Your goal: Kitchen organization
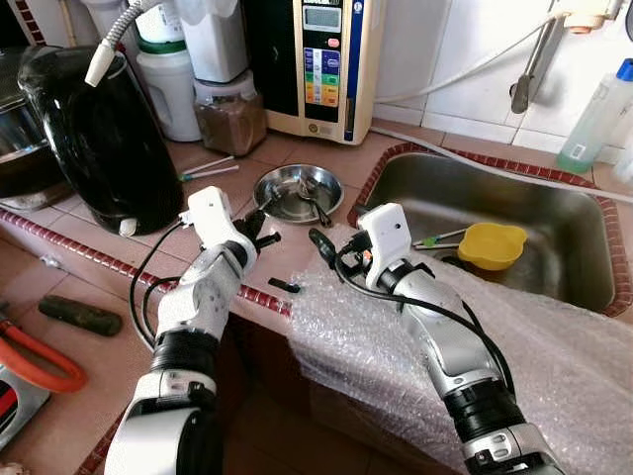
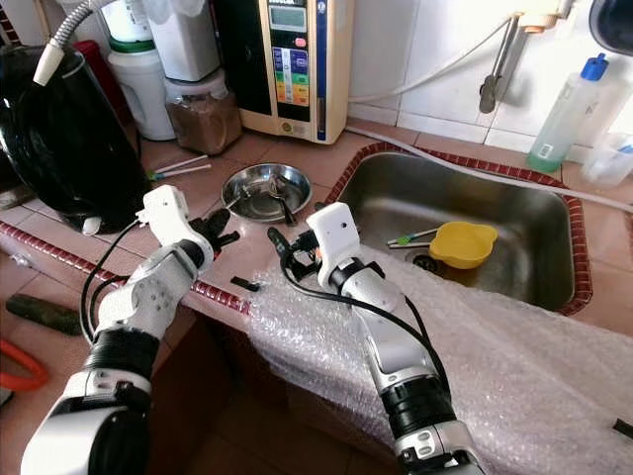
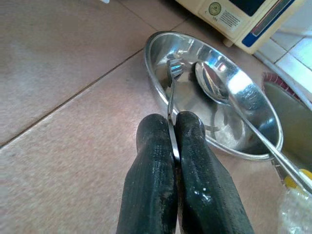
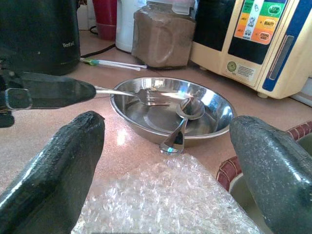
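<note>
- Left gripper (image 3: 174, 146): fingers closed flat on the handle of a fork (image 3: 171, 92), at the near-left rim of the steel bowl (image 1: 298, 191).
- Fork: tines lie over the bowl's rim, inside it; handle runs back out to the left gripper.
- Spoon (image 4: 183, 122): its bowl rests inside the steel bowl, handle leaning on the near rim and sticking out past it.
- Steel bowl: stands on the tiled desk, just left of the sink (image 1: 554, 247), in front of the cream wall appliance (image 1: 316, 64).
- Right gripper (image 4: 165, 161): fingers spread wide, holding nothing, poised short of the bowl above the bubble wrap (image 1: 445, 346).
- Sink: holds a yellow cup (image 1: 492, 244).
- Black kettle (image 1: 99, 139): stands at the desk's left.
</note>
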`<state>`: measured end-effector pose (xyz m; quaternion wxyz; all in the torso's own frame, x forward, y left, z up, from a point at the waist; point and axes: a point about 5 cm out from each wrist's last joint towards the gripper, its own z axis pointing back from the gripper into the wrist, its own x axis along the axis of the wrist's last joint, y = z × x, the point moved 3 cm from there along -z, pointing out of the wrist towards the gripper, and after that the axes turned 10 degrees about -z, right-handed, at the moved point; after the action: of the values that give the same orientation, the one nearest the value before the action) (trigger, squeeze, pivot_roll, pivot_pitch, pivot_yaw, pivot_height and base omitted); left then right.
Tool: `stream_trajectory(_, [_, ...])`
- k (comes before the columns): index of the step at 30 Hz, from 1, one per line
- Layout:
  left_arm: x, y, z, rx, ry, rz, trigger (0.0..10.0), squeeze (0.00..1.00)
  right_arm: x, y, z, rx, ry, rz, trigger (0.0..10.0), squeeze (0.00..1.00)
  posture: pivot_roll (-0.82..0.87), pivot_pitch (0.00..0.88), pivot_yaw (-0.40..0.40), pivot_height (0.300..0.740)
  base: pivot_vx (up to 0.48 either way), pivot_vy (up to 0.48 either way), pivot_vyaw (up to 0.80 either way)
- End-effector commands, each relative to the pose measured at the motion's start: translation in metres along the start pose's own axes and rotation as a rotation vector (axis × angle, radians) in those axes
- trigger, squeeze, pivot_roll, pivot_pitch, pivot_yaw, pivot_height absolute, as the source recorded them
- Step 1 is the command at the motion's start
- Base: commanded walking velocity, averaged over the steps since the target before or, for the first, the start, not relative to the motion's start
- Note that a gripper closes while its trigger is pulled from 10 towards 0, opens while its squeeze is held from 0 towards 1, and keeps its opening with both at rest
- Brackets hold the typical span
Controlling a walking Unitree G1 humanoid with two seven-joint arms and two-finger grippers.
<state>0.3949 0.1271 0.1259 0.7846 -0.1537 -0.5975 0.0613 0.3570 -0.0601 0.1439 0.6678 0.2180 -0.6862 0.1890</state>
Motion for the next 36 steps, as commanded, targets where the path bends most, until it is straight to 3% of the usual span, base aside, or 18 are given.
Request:
stream_trajectory(1, [-0.004, 0.005, 0.003, 0.025, 0.028, -0.026, 0.0, 0.0, 0.0, 0.0, -0.002, 0.001, 0.015, 0.006, 10.0, 0.0, 0.06, 0.0, 0.052, 0.74, 0.0, 0.0, 0.0])
stream_trajectory(9, [0.017, 0.003, 0.024, 0.021, -0.102, -0.119, 0.0, 0.0, 0.005, -0.001, -0.005, -0.02, -0.016, 0.005, 10.0, 0.0, 0.07, 0.0, 0.045, 0.74, 0.0, 0.0, 0.0])
stream_trajectory(21, [0.035, -0.015, 0.03, -0.055, -0.242, -0.094, 0.0, 0.0, 0.02, -0.021, -0.005, -0.114, -0.081, -0.013, 10.0, 0.0, 0.06, 0.0, 0.045, 0.74, 0.0, 0.0, 0.0])
stream_trajectory(24, [0.041, -0.022, 0.032, -0.101, -0.276, -0.06, 0.0, 0.0, 0.021, -0.022, -0.005, -0.13, -0.085, -0.021, 10.0, 0.0, 0.05, 0.0, 0.045, 0.74, 0.0, 0.0, 0.0])
stream_trajectory(30, [0.048, -0.044, 0.033, -0.233, -0.313, 0.111, 0.0, 0.0, 0.021, -0.021, -0.006, -0.148, -0.093, -0.05, 10.0, 0.0, 0.05, 0.0, 0.045, 0.74, 0.0, 0.0, 0.0])
stream_trajectory(32, [0.051, -0.053, 0.033, -0.275, -0.325, 0.128, 0.0, 0.0, 0.022, -0.024, -0.006, -0.159, -0.098, -0.052, 10.0, 0.0, 0.05, 0.0, 0.043, 0.74, 0.0, 0.0, 0.0])
stream_trajectory(36, [0.051, -0.057, 0.033, -0.294, -0.33, 0.129, 0.0, 0.0, 0.024, -0.026, -0.006, -0.165, -0.102, -0.056, 10.0, 0.0, 0.05, 0.0, 0.043, 0.74, 0.0, 0.0, 0.0])
